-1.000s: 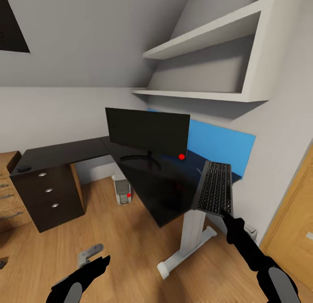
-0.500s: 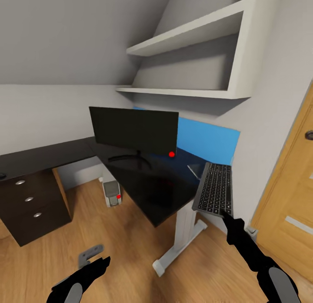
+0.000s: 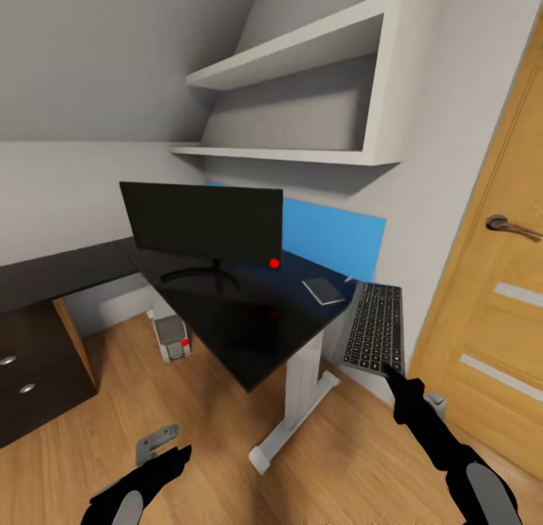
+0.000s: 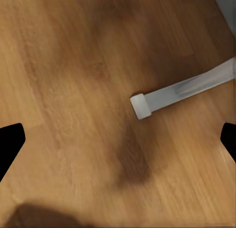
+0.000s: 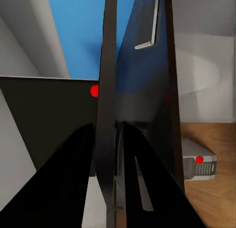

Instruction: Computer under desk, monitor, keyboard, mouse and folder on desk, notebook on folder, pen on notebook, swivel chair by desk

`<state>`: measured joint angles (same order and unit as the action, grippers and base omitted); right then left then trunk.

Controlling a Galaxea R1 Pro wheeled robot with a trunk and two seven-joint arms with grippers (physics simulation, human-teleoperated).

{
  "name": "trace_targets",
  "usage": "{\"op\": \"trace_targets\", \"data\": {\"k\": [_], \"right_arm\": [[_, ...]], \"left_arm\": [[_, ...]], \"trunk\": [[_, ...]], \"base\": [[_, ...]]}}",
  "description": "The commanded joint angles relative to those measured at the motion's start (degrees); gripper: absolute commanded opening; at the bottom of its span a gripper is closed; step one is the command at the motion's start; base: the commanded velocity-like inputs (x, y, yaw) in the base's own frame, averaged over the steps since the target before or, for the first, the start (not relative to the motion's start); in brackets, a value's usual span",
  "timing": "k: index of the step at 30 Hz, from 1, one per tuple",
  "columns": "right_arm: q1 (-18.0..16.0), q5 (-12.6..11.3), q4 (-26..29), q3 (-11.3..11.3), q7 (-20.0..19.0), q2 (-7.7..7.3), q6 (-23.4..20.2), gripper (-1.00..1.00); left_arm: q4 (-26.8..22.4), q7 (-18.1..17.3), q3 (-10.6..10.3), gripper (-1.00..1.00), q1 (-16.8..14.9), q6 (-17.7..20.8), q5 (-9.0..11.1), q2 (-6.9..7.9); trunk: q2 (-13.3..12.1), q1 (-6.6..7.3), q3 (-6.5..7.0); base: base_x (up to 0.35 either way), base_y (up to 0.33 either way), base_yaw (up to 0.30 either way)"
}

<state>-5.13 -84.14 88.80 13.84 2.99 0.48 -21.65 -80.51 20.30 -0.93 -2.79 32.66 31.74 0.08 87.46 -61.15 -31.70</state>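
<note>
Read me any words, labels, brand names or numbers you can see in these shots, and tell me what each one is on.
None can be read.
Keyboard, held in the right claw: keys show pale specks, too small to read.
Monitor: a plain red dot at one corner, no lettering.
Computer under the desk: a red mark, no legible text.
Notebook on the desk: blank cover.

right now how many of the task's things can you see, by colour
black: 3, the monitor, the desk, the keyboard
grey: 2, the computer, the notebook
total: 5
</note>
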Motion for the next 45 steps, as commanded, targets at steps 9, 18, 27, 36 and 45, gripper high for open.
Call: {"op": "trace_targets", "data": {"k": [9,18,27,36,45], "right_arm": [[-0.1,-0.8,0.1,0.2,0.2,0.05,-0.3,-1.0],[-0.1,-0.8,0.1,0.2,0.2,0.05,-0.3,-1.0],[-0.1,-0.8,0.1,0.2,0.0,0.0,-0.2,-1.0],[-0.1,-0.8,0.1,0.2,-0.4,-0.01,-0.2,-1.0],[-0.1,-0.7,0.1,0.4,-2.6,-0.1,-0.3,-1.0]], "left_arm": [[-0.1,0.5,0.0,1.0,0.0,0.0,0.6,-0.01],[-0.1,0.5,-0.1,1.0,0.0,0.0,0.5,-0.07],[-0.1,0.5,-0.1,1.0,0.0,0.0,0.6,-0.08],[0.2,0.5,-0.1,1.0,0.0,0.0,0.6,-0.08],[0.3,0.5,0.0,1.0,0.0,0.0,0.6,-0.01]], "trunk": [[0.0,0.0,-0.7],[0.0,0.0,-1.33],[0.0,0.0,-1.9],[0.0,0.0,-1.98],[0.0,0.0,-1.98]], "base": [[0.0,0.04,-0.207],[0.0,0.288,-0.207],[0.025,0.214,-0.179],[0.004,0.018,-0.025],[0.0,0.001,-0.001]]}}
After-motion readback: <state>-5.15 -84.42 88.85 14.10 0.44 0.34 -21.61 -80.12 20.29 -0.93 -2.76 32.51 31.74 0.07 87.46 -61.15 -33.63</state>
